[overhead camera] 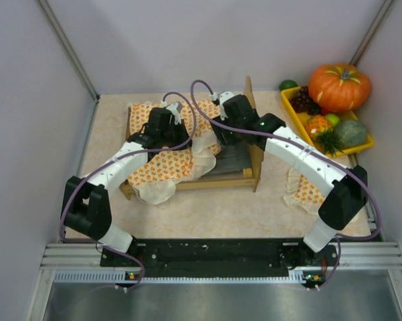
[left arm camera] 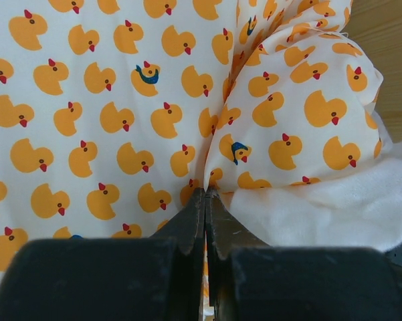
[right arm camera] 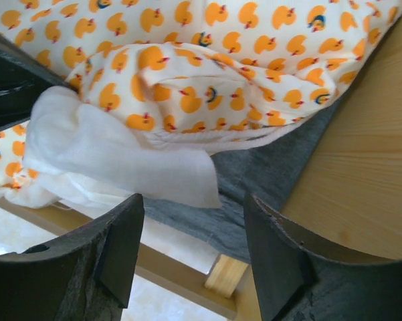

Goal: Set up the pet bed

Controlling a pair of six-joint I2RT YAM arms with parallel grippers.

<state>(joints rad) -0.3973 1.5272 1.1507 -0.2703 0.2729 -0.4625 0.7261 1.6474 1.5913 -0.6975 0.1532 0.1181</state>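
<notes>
Bedspread (overhead camera: 162, 166) with the orange ducks covers only the left part of the pet bed (overhead camera: 214, 182). The bed stands in the middle of the table (overhead camera: 207, 214), its long axis running left to right and its tall headboard (overhead camera: 253, 134) at the right end. Between the cloth and the headboard a strip of the dark grey base (right arm camera: 254, 174) lies uncovered.

Your left gripper (left arm camera: 205, 194) has its fingers pressed together on a fold of the bedspread, over the left half of the bed. Your right gripper (right arm camera: 192, 210) has its fingers well apart and holds nothing. It hangs just above the right end of the bed. The bunched, ruffled edge of the bedspread lies directly in front of it, with the white lining turned out.

In my judgement, the relation that matters is this one. The loose edge lies between your two grippers, and the bare base and the headboard are to the right of it. The left arm is the nearer one to this edge. To cover the bed you would probably close on the bunched edge and bring it rightward, along the long axis, toward the headboard, while the left side holds the cloth against sliding.

The small pillow (overhead camera: 306, 190) lies on the table to the right of the bed, apart from it.
</notes>
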